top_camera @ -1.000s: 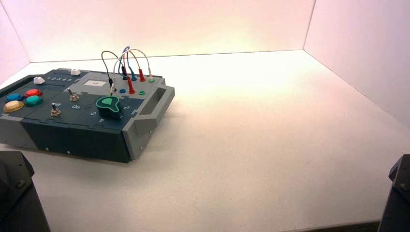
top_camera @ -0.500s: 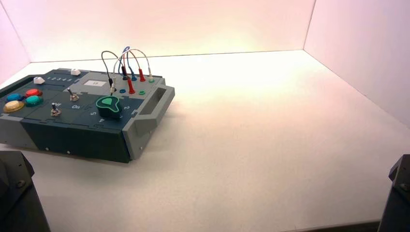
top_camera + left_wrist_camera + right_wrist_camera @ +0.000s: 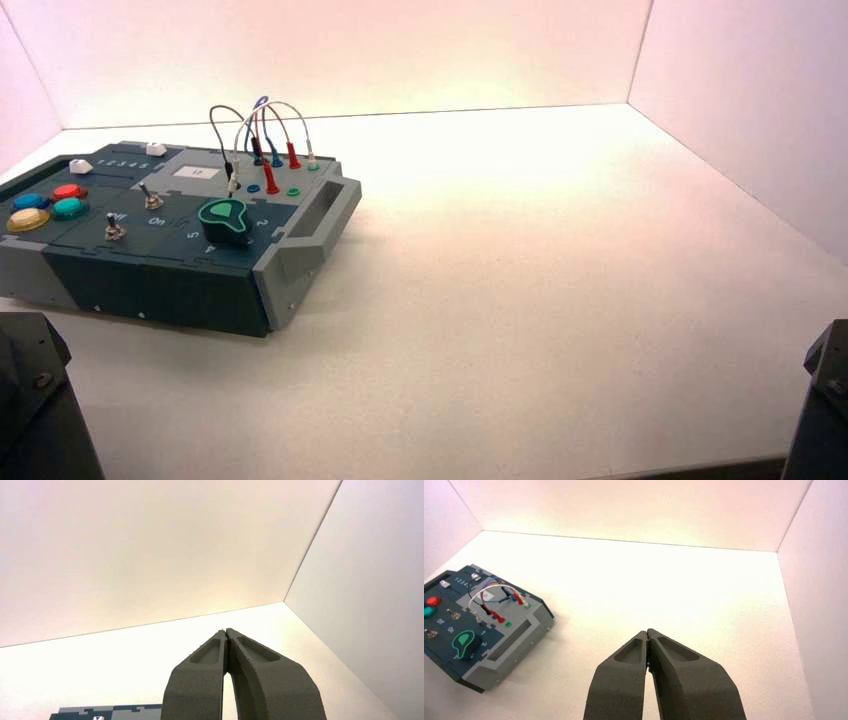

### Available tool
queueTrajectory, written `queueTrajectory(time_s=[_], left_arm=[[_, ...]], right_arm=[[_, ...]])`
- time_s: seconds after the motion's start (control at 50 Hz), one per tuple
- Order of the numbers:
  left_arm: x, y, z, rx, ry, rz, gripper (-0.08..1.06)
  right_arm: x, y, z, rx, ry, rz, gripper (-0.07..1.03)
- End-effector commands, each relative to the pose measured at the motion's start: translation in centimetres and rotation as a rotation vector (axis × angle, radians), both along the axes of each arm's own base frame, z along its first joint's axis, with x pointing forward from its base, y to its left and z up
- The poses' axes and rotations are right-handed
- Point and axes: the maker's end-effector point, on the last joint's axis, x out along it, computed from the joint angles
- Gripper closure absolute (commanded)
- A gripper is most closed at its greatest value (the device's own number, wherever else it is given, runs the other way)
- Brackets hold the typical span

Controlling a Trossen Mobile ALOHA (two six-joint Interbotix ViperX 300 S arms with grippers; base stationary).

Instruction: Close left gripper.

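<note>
Already the left tool is pinched together on nothing, above the worktop; closing looks finished, nothing further needed.

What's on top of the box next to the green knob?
On the box, beside the green knob: two toggle switches, coloured buttons and looping wires. The sockets are partly hidden by the plugs.

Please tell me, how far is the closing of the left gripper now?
Done: the left gripper has its fingertips touching, holding nothing. In hand: nothing; both arms sit parked away from the box, and the right gripper is shut too. Left: nothing visible.
</note>
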Motion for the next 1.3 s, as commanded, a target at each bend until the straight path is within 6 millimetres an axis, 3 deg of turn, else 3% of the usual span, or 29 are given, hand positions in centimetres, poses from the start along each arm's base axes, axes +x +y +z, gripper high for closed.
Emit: queueTrajectory(time_s=[0.02, 1.3], left_arm=[[0.13, -0.14, 1.50, -0.010, -0.030, -0.004, 1.01], [0.10, -0.28, 1.17, -0.032, -0.012, -0.007, 1.01]], right_arm=[[0.29, 0.10, 0.69, 0.008, -0.007, -0.002, 0.99], [0.50, 0.21, 0.31, 0.005, 0.015, -0.001, 0.99]])
